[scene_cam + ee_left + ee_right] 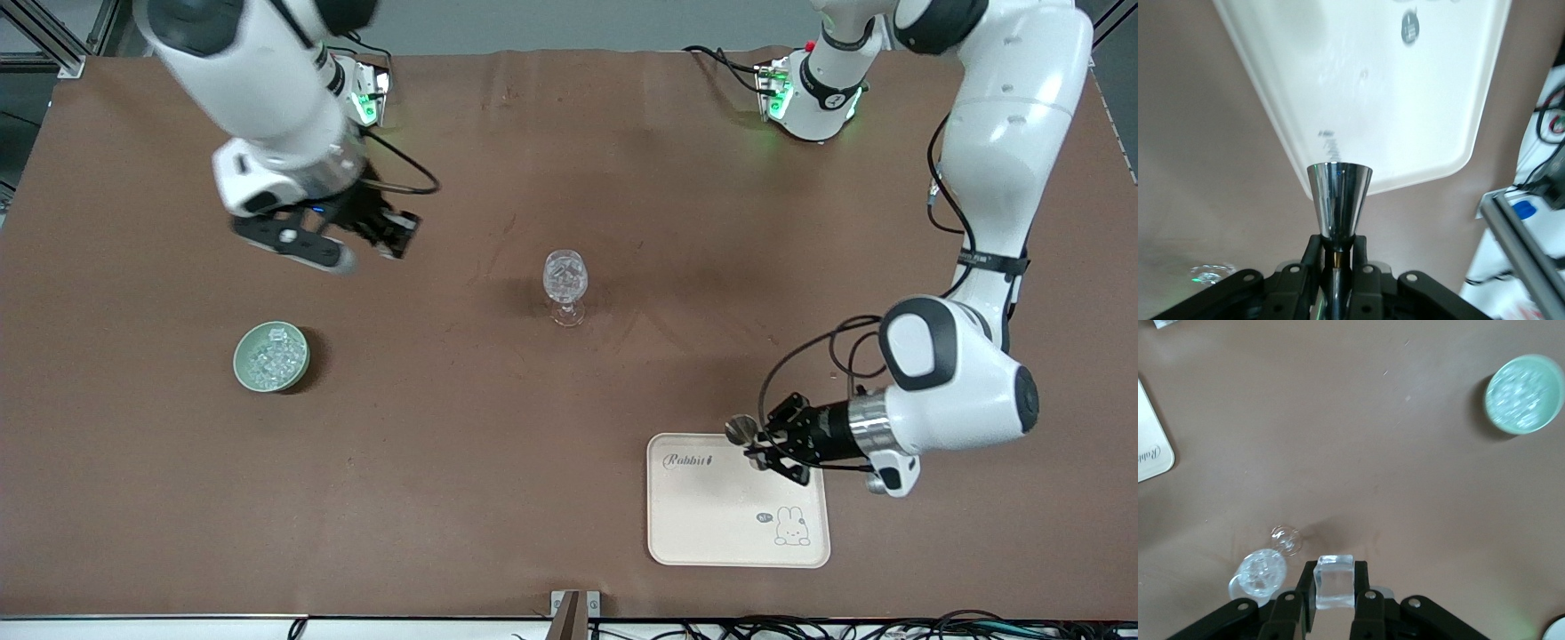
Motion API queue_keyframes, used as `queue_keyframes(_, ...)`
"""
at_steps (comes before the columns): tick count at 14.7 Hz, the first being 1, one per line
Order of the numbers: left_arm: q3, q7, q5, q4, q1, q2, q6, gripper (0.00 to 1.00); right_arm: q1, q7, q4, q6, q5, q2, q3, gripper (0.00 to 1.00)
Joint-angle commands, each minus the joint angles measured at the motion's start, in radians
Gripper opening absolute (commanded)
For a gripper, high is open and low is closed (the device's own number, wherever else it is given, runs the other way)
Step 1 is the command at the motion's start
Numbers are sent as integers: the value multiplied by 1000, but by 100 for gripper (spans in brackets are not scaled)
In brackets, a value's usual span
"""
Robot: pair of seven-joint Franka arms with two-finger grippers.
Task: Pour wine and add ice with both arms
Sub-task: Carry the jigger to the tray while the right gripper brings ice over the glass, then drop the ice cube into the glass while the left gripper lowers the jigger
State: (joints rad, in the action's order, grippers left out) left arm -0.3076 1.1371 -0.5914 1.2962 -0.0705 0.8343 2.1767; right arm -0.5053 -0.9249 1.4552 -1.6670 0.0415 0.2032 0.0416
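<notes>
**Ice cube in transit; metal cup over the tray**

Right claw (1335, 590): its two black fingers are clamped on opposite flat faces of a single clear, colourless ice cube (1334, 581), shown low in the centre of the right wrist view. In the front view this claw (378, 233) hangs in the upper left of the frame, over bare brown counter (498, 462). The cube looks hard, slick and light; a grip square across two parallel faces, as here, seems the safest hold, since a corner grip would likely squirt it out.

Left claw (766, 444): pinched on the thin stem of a shiny, cone-shaped metal cup (1338, 200), seen at lower centre of the left wrist view with its wide mouth away from the camera. In the front view it sits in the lower right of the frame, over the upper right corner of the cream rectangular plastic tray with a rabbit print (711, 533). The polished cup is rigid but probably slippery, so the narrow stem is the sensible hold.

Outward: the clear stemmed wine glass (565, 284) stands upright at centre frame, already holding glittering contents. It is fragile and top-heavy, so the cube is best released low over its rim. The remaining ice lies heaped in a pale green round ceramic bowl (242, 364) at centre left.
</notes>
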Motion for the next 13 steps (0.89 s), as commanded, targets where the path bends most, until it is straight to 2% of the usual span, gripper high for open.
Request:
queue_keyframes(1,-13,-48,-114,-63,-24,103,55,1,-86,-96,-9,-43,3,66,-11,0)
queue_keyframes(5,-13,-51,-348,-94,-55,187,63,1,-189,-225,-38,-157,-2,201,-11,0)
queue_keyframes(9,-13,-50,-442,-92,-78,242,61,1,-237,-291,-73,-184,-3,295,-12,0)
queue_keyframes(13,-10,-45,-531,-86,-86,249,60,4,-246,-301,-72,-192,3,311,-11,0)
